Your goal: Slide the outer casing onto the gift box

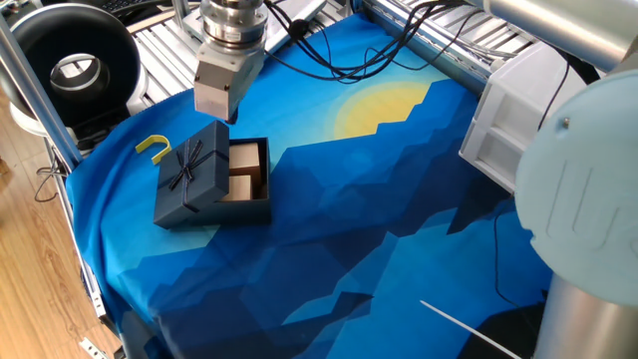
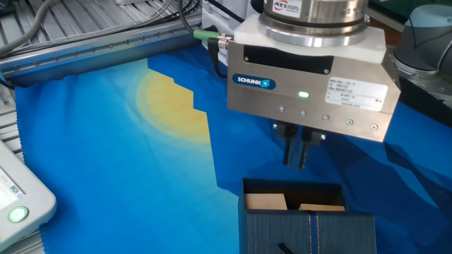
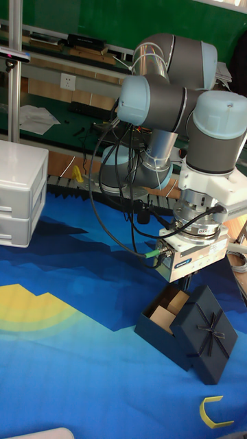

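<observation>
The outer casing [image 1: 189, 179] is a dark navy square cover with a ribbon bow, lying tilted over the left part of the gift box [image 1: 250, 172]. The box's tan compartments show beside it. My gripper [image 1: 223, 120] hangs just above the casing's far edge, touching nothing. In the other fixed view its fingers [image 2: 289, 147] stand close together and bare above the gift box [image 2: 293, 200] and the outer casing [image 2: 311, 233]. The tall fixed view shows the gripper [image 3: 184, 281] over the gift box [image 3: 163, 321], with the outer casing [image 3: 209, 334] on its right.
A small yellow hook [image 1: 155, 148] lies left of the casing, near the cloth's edge. A white drawer unit [image 1: 518, 120] stands at the right. Black cables [image 1: 329, 55] cross the back. A black round device [image 1: 75, 60] sits off the table at the left.
</observation>
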{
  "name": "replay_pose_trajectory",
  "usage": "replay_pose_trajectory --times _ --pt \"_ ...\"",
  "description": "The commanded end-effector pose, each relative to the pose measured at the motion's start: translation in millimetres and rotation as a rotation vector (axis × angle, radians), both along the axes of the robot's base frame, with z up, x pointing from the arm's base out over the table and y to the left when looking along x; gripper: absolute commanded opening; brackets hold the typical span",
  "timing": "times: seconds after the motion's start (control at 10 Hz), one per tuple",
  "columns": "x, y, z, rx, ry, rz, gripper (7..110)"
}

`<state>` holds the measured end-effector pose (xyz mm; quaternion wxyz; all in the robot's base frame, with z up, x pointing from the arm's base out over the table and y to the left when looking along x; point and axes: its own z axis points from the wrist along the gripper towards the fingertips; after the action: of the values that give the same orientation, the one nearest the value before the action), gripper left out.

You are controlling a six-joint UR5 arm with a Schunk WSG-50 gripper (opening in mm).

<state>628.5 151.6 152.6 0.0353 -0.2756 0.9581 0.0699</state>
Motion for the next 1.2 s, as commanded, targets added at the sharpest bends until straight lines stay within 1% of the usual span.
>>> replay_pose_trajectory --times 0.0,0.1,0.3,0.4,0.5,0.6,0.8,0.9,1.1 --pt "-0.8 -9.3 7.8 -0.007 0.028 -0.007 7" --pt "3.5 -10.4 10.8 -0.004 0.015 -0.002 7" --pt "10.2 -3.2 11.4 0.026 -0.012 0.007 7" --pt "20.8 8.4 13.1 0.072 -0.054 -0.001 7" --pt "27.3 14.1 13.5 0.096 -0.079 -0.002 7" --pt "27.8 15.1 13.4 0.100 -0.081 -0.001 7" --pt "19.6 9.1 9.4 0.068 -0.054 0.007 7" --pt "16.1 9.8 8.2 0.066 -0.044 0.003 7" --pt "15.1 7.2 5.4 0.055 -0.038 -0.004 7"
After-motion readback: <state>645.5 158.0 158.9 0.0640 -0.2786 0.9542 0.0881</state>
